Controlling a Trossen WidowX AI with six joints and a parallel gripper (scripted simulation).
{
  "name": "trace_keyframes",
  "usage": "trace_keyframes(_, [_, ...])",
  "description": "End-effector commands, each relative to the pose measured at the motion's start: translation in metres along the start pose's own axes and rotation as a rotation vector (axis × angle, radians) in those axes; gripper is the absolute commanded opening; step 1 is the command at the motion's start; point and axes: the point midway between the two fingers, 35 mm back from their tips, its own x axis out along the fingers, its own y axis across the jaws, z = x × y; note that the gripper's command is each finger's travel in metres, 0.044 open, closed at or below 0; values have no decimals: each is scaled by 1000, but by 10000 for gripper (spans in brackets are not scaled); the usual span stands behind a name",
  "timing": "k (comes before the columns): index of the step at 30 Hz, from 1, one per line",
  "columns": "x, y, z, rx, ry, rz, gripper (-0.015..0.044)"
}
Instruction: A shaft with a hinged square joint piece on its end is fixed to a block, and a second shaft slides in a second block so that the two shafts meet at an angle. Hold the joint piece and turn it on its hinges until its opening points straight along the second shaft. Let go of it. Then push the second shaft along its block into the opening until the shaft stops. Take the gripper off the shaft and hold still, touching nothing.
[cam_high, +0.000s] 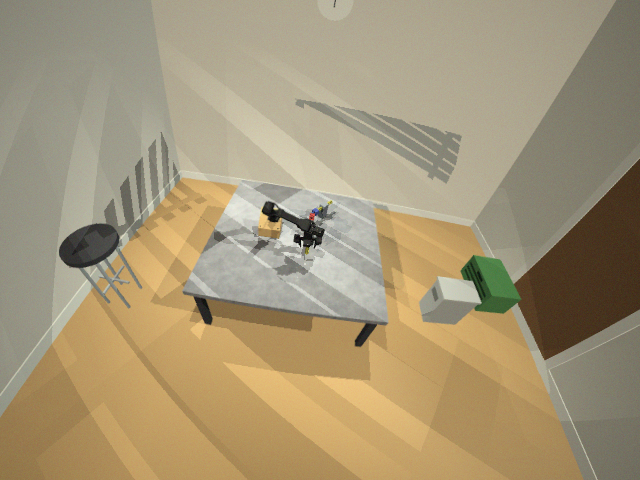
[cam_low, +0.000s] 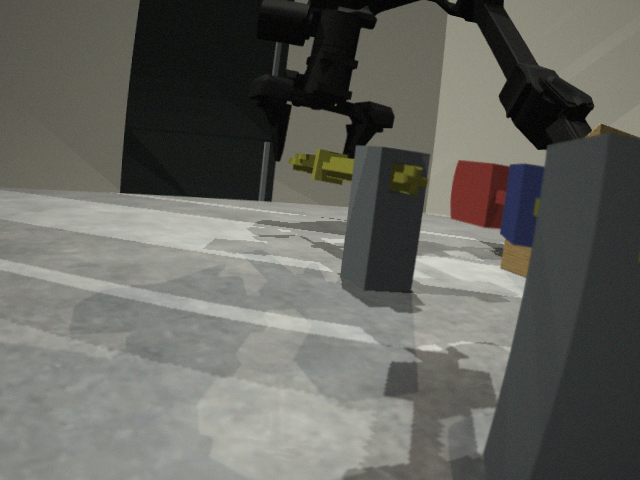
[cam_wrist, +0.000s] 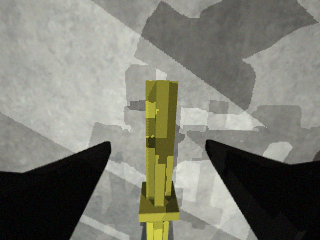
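The second shaft is yellow, with a square collar, and passes through a grey block. Its inner end sticks out a little past the block, apart from the joint. The red joint piece is hinged to a blue part on the first shaft. Its opening cannot be made out. My gripper is open and empty. Its fingers point down, one on each side of the second shaft's outer part beyond the collar, with the tips near shaft height.
A taller grey block stands in the right foreground of the exterior view, hiding part of the first shaft. A wooden block stands under the arm's base on the grey table. The upper arm passes over the table near the joint.
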Motion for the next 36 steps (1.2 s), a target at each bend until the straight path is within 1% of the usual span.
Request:
trace_keyframes(1, [3,0,-1,17,2,3,440])
trace_keyframes(19, [29,0,-2,17,0,2,440])
trace_keyframes(32, [29,0,-2,17,0,2,102])
trace_keyframes(36, [29,0,-2,17,0,2,102])
